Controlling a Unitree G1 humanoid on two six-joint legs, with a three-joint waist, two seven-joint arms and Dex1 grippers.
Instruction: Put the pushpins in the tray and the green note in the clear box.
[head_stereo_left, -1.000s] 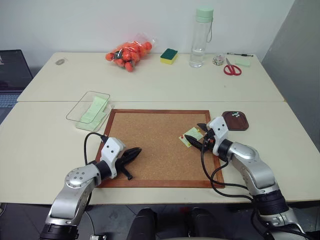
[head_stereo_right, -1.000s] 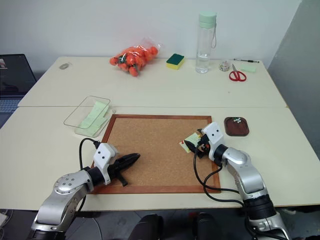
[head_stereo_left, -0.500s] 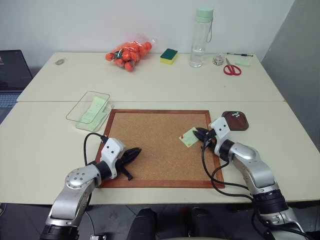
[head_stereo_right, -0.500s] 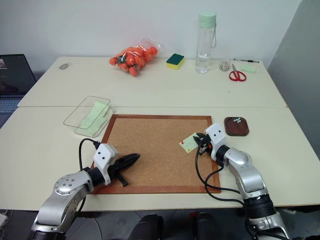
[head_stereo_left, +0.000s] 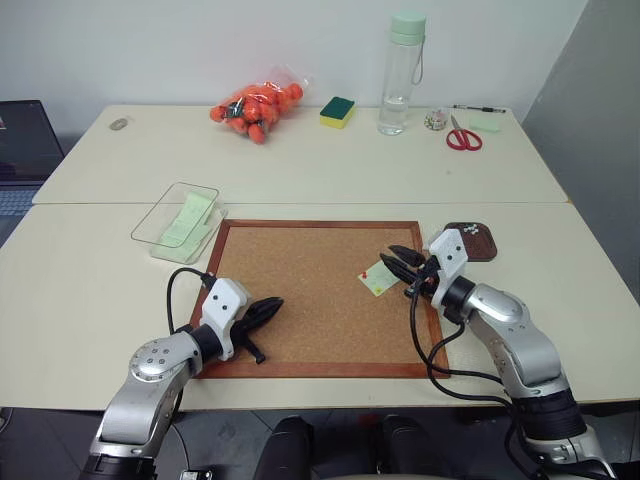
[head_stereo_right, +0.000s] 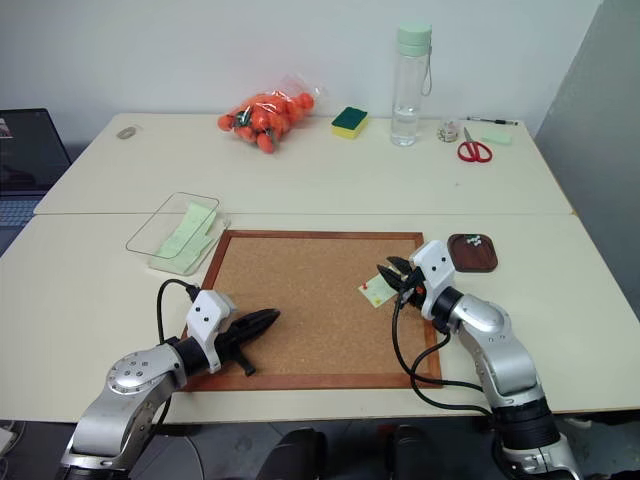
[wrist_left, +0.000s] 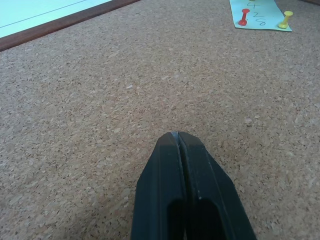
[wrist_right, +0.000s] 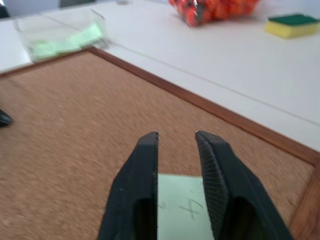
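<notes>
The right gripper (wrist_right: 176, 136), jaws parted and seemingly empty over the green note (wrist_left: 260, 13), may tear it while the pushpins (wrist_left: 243, 16) stay in.

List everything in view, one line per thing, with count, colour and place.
Cork board: one, brown, red-brown frame, near table.
Green note: one, pale green, on the board's right side.
Pushpins: three, one red and two yellow, stuck in the note; a few small whitish ones in the tray.
Tray: one, dark brown, right of the board.
Clear box: one, transparent, left of the board, green paper inside.
Bag of orange fruit, sponge, bottle, scissors: far table.
Left gripper: shut, over the board.
Right gripper: open, over the note.
</notes>
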